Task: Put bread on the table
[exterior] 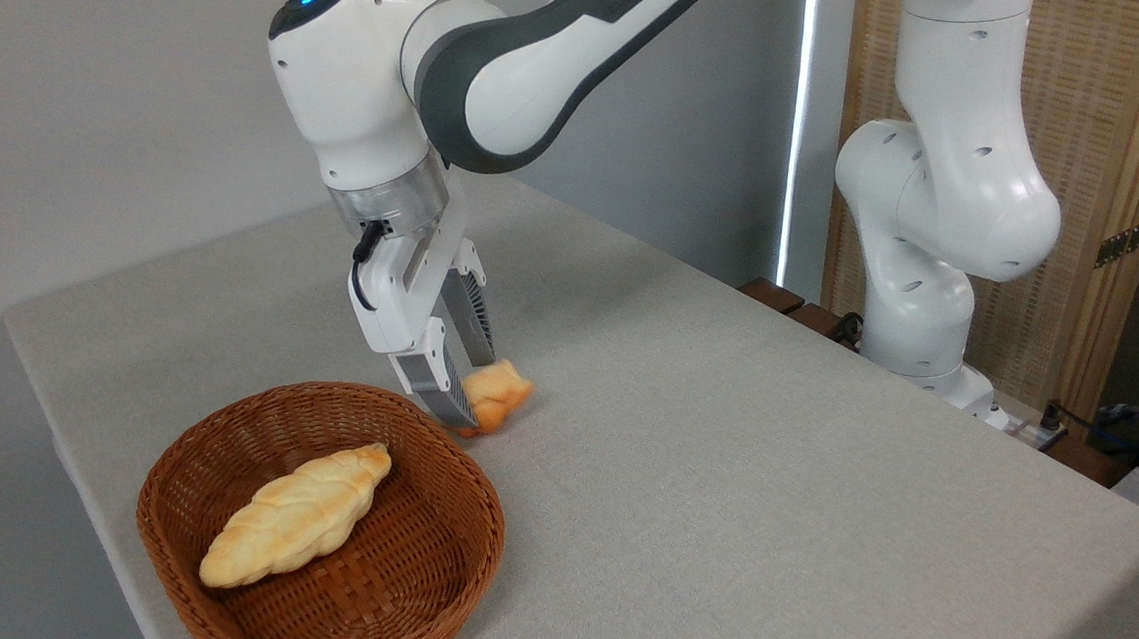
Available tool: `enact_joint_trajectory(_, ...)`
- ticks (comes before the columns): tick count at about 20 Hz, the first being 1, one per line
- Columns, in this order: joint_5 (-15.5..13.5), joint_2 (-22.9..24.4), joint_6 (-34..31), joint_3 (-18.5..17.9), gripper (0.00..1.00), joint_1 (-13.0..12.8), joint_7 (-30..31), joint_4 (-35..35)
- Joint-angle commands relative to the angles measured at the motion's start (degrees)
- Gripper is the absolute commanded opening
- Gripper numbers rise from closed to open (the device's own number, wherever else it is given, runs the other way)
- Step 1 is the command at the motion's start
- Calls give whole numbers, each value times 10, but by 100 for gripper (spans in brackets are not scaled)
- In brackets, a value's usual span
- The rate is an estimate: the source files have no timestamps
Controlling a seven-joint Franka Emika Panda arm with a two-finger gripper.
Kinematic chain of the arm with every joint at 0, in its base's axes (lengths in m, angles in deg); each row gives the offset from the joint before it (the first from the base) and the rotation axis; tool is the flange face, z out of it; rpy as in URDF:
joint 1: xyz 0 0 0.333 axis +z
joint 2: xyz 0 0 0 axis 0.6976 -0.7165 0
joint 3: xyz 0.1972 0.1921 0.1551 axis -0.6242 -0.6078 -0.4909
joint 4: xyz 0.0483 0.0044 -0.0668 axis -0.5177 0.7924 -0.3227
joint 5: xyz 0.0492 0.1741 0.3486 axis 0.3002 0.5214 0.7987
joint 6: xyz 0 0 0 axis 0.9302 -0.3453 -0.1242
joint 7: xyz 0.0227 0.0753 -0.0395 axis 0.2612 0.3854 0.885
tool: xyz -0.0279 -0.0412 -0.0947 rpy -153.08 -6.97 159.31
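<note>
The tool [472, 391] releases the bread [496, 397] from its fingers, just past the far rim of the wicker basket [410, 589], low over the grey desk [721, 450]. A twisted loaf [300, 514] lies inside the basket.

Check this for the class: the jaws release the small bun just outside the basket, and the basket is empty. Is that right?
Not quite. The camera view shows the basket is not empty: a long twisted loaf lies in it. The rest stands: the gripper releases the small bun just outside it.
</note>
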Motion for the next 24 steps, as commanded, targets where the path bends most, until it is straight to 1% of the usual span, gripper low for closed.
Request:
enact_joint_trajectory(1,4,17,-3,1,100,0,3,2)
enact_joint_trajectory(5,3,53,-7,-3,100,2,8,1)
enact_joint_trajectory(8,3,85,-32,-9,100,3,8,0)
enact_joint_trajectory(11,-2,113,-38,-13,100,11,18,0)
enact_joint_trajectory(13,-4,123,-36,-29,100,15,66,-3)
enact_joint_trajectory(18,-1,122,-11,-53,100,18,239,-7)
enact_joint_trajectory(19,-2,122,-6,-67,100,18,267,-9)
enact_joint_trajectory(20,-2,122,4,-77,100,18,291,-17)
enact_joint_trajectory(22,-1,120,21,-79,100,18,334,-18)
enact_joint_trajectory(24,3,119,27,-80,100,19,365,-17)
